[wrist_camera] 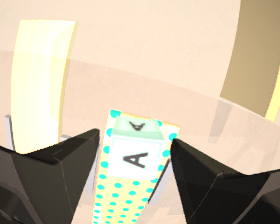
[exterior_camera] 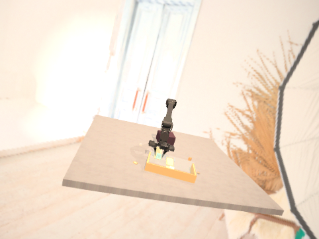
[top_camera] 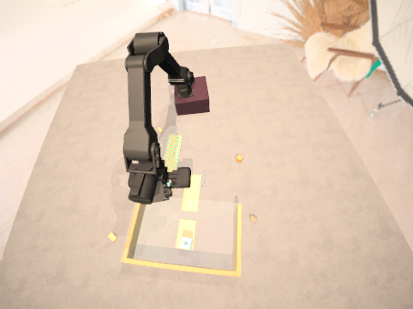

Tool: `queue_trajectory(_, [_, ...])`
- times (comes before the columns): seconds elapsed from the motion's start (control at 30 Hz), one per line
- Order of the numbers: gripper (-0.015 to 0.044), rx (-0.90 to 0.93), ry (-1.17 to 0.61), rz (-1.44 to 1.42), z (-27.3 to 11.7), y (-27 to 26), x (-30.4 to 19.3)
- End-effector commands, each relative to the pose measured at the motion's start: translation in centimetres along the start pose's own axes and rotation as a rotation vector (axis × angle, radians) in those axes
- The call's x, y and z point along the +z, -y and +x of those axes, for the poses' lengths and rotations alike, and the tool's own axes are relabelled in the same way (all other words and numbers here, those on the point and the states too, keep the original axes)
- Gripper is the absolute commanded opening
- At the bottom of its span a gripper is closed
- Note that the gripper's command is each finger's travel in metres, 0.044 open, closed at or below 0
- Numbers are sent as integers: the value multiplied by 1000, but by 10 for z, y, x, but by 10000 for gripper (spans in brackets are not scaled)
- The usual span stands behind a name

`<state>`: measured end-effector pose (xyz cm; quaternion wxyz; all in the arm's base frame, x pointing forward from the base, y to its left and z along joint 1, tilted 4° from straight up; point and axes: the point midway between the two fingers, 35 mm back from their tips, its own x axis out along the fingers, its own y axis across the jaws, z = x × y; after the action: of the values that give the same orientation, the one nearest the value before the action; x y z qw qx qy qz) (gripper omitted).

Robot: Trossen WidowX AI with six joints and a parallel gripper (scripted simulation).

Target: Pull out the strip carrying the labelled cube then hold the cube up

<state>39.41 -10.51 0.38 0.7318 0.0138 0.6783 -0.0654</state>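
The strip with teal dots (top_camera: pixel 173 150) (wrist_camera: pixel 117 192) is in one piece. A pale teal cube (wrist_camera: pixel 135 159) (exterior_camera: pixel 159 156) marked A sits on its far end. My gripper (wrist_camera: pixel 136 140) (exterior_camera: pixel 159 154) is open, one finger on each side of the cube, with a gap on both sides in the wrist view. In the top view the arm mostly hides this cube. A plain yellow strip (top_camera: pixel 191 193) (wrist_camera: pixel 40 90) lies to one side. Past a gap, a second plain piece (top_camera: pixel 186 224) in line with it carries another marked cube (top_camera: pixel 186 243).
A yellow-edged tray wall (top_camera: pixel 184 269) (exterior_camera: pixel 170 176) surrounds the second plain piece on three sides, with a see-through panel. Thin grey rails (top_camera: pixel 203 178) flank the strips. An orange block (top_camera: pixel 239 158), a yellow block (top_camera: pixel 112 237) and a brown round piece (top_camera: pixel 254 218) lie around. A dark box (top_camera: pixel 193 105) stands behind.
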Motion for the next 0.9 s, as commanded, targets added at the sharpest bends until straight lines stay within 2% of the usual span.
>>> queue_trajectory(0.0, [250, 3, -8, -3, 6, -1, -3])
queue_trajectory(0.1, [250, 3, -8, -3, 6, -1, -3])
queue_trajectory(0.2, [171, 1, -4, 0, 4, 0, -1])
queue_trajectory(0.5, [111, 1, -4, 0, 4, 0, -1])
queue_trajectory(0.63, [6, 1, -4, 0, 2, -1, -3])
queue_trajectory(0.87, [0, 2, -8, -2, -18, -4, -28])
